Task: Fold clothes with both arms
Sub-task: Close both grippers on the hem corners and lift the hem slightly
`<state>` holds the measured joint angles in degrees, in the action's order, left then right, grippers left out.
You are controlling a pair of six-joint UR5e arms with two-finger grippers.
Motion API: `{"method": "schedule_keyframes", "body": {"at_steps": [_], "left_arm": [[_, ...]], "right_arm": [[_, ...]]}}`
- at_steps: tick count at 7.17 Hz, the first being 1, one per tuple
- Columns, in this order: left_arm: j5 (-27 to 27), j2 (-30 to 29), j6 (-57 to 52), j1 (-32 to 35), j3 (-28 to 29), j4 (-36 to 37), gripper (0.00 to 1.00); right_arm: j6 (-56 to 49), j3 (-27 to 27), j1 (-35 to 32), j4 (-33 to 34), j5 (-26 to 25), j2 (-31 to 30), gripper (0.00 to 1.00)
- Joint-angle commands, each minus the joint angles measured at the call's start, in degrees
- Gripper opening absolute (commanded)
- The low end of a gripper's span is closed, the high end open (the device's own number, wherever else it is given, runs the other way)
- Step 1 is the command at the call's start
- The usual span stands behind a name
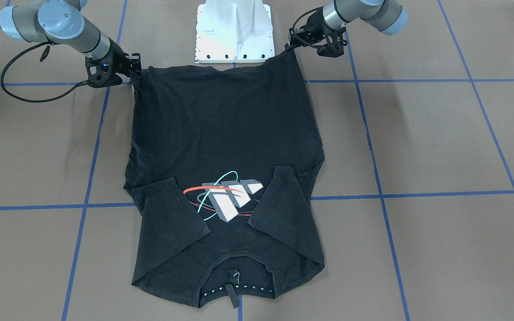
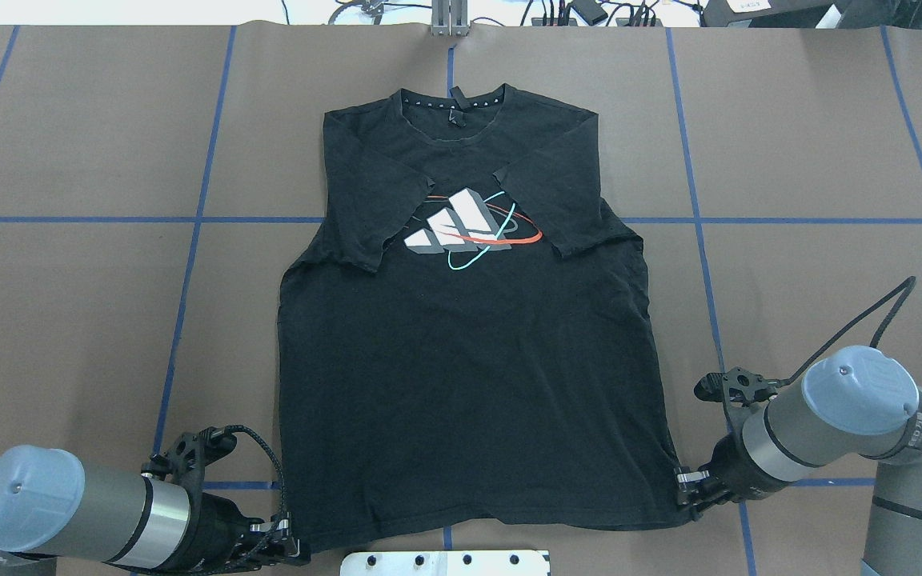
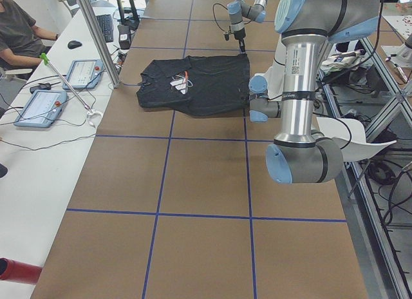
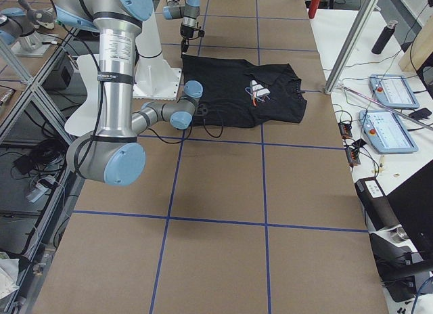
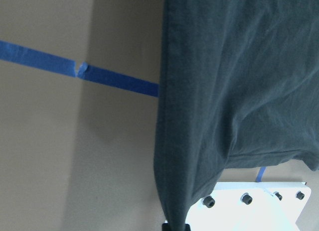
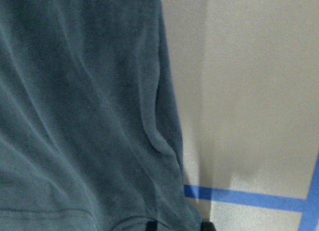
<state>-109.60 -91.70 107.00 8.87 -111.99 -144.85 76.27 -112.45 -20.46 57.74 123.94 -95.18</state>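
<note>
- Right at the bottom edge of the overhead frame, the white base block [image 2: 445, 562] sits between the two arms, just beside the shirt's hem.
- Lower left of that frame: the left claw [image 2: 291, 549] is pinching one hem corner of the T-shirt [image 2: 469, 360]. Its wrist view shows the cloth narrowing to a point that runs into the claw at the bottom of the picture.
- Lower right: the right claw [image 2: 689, 490] is still closing on the other hem corner, with cloth drawn down into it in its own wrist view.
- Between them the hem [image 2: 477, 520] runs across the frame, and both corners look drawn slightly outward toward the claws.
- Mid-frame, the body of the shirt lies flat on the brown counter [image 2: 69, 320], print side up.
- Further up, the logo [image 2: 469, 228] shows between the two sleeves, each folded inward over the chest: one sleeve [image 2: 365, 212] at centre left, the other sleeve [image 2: 569, 212] at centre right.
- Farthest away, at top centre, lies the collar [image 2: 453, 108].
- For the next move, what matters is that the shirt's long axis runs straight away from the claws, hem near and collar far, and each arm is equally close to its own corner. I judge the hem has to travel up the frame toward the collar with both claws level, or the fold will skew.
</note>
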Motion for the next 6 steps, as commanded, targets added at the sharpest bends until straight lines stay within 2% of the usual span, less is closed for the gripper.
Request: {"method": "schedule_keyframes", "body": {"at_steps": [1, 3, 5, 6], "left_arm": [[0.0, 0.0, 0.0, 0.1, -0.4, 0.0, 0.0], [-0.4, 0.1, 0.0, 1.0, -2.3, 1.3, 0.0], [-4.6, 0.1, -0.2, 5.6, -5.1, 3.3, 0.0], [-5.4, 0.1, -0.3, 7.5, -5.7, 3.3, 0.0]], "right_arm": [[-0.1, 0.0, 0.4, 0.0, 0.0, 0.1, 0.0], [-0.9, -0.2, -2.3, -0.1, 0.4, 0.0, 0.0], [-1.2, -3.8, -5.2, -0.6, 2.9, -1.1, 0.0], [-4.4, -4.1, -10.7, -0.7, 11.5, -1.0, 0.0]]}}
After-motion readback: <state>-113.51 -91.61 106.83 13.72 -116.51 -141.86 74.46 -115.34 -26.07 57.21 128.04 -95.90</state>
